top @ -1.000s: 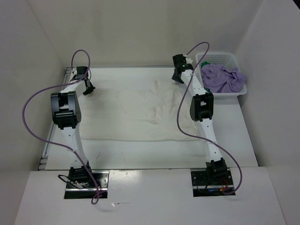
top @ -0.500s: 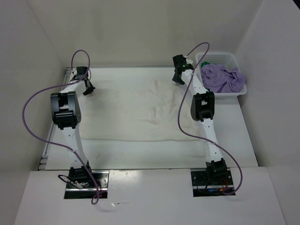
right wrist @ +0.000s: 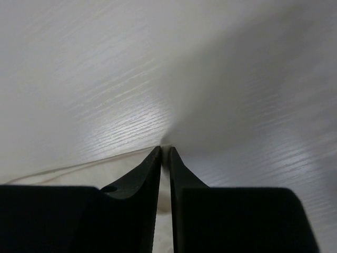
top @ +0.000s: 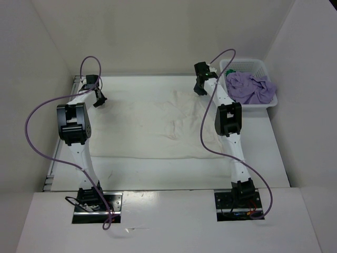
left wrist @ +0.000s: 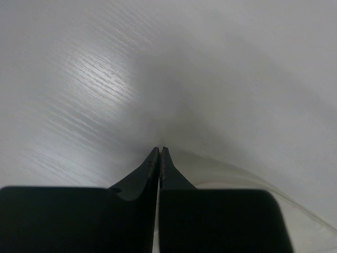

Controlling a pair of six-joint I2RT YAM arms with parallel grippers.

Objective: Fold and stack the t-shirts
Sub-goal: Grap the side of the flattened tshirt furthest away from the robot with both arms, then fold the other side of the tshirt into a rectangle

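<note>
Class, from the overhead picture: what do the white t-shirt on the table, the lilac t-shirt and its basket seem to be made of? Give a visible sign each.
The white t-shirt: soft matte cloth, perhaps cotton; it lies limp and wrinkled.
The lilac t-shirt: similar soft cloth, crumpled in folds.
The basket: rigid white plastic, probably; moulded lattice walls.

The purple shirt [top: 250,88] hides most of the green shirt [top: 230,74]; whether my left jaws pinch the white shirt [top: 152,124] is unclear.
</note>
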